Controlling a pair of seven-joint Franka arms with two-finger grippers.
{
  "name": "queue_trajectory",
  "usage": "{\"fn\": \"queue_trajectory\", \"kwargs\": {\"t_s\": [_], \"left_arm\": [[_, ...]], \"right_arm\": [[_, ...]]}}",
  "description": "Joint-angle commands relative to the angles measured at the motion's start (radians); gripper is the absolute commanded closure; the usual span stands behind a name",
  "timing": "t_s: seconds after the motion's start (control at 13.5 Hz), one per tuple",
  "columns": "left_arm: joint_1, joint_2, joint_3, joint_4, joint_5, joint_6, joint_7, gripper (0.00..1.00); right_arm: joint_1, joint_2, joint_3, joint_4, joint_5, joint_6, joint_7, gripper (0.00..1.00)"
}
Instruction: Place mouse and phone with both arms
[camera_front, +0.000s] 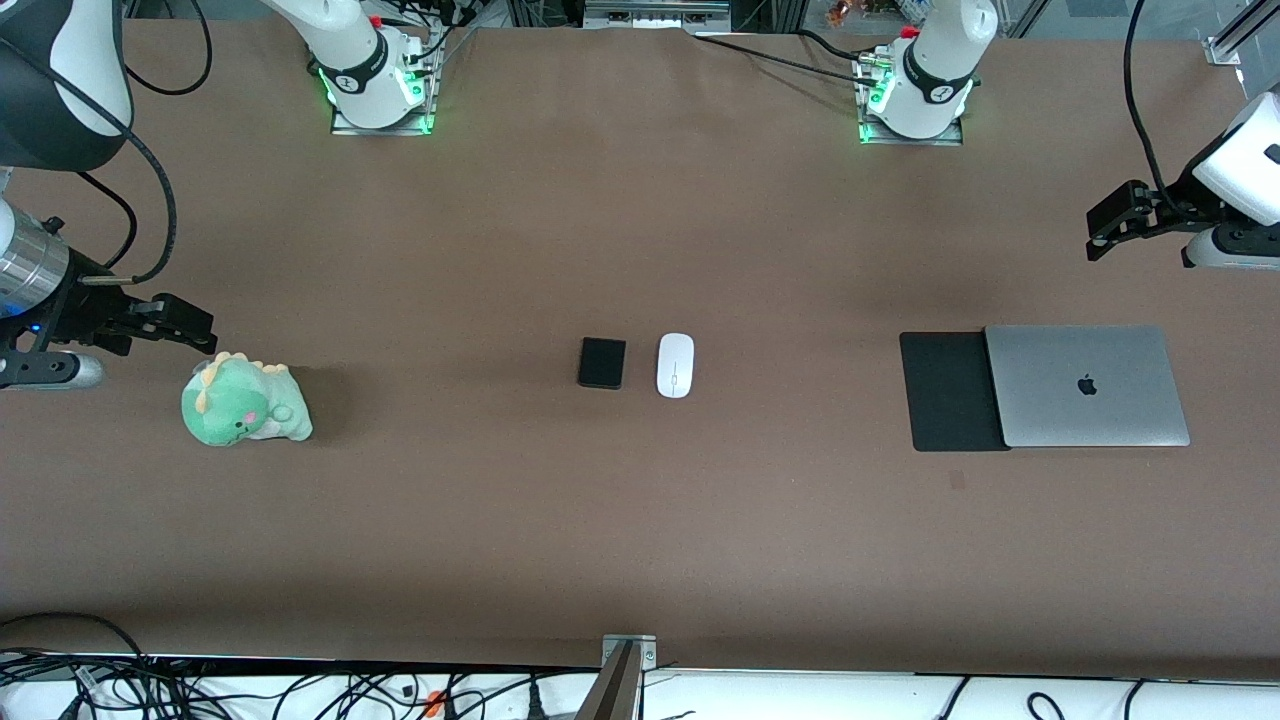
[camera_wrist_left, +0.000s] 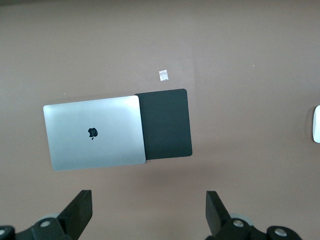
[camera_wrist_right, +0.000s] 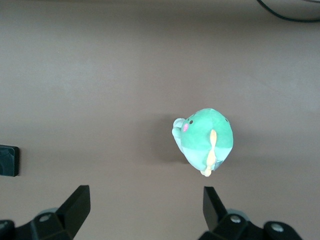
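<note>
The white mouse and the black phone lie side by side at the table's middle, the phone toward the right arm's end. The mouse's edge shows in the left wrist view; the phone's edge shows in the right wrist view. My left gripper is open and empty, up over bare table at the left arm's end, above the laptop. My right gripper is open and empty, up over the table at the right arm's end, by the plush toy. In the wrist views both grippers show spread fingers.
A silver laptop lies on a thin black mat toward the left arm's end, also in the left wrist view. A green plush dinosaur stands toward the right arm's end. Cables run along the table's near edge.
</note>
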Motion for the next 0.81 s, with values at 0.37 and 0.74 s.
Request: {"fn": "queue_trajectory", "kwargs": {"t_s": [0.37, 0.74], "left_arm": [[0.002, 0.034, 0.000, 0.066, 0.021, -0.065, 0.013, 0.00], [0.005, 0.046, 0.000, 0.083, 0.012, -0.074, 0.014, 0.00]], "right_arm": [[-0.001, -0.007, 0.005, -0.006, -0.005, 0.006, 0.010, 0.00], [-0.001, -0.007, 0.005, -0.006, -0.004, 0.006, 0.008, 0.00]]}}
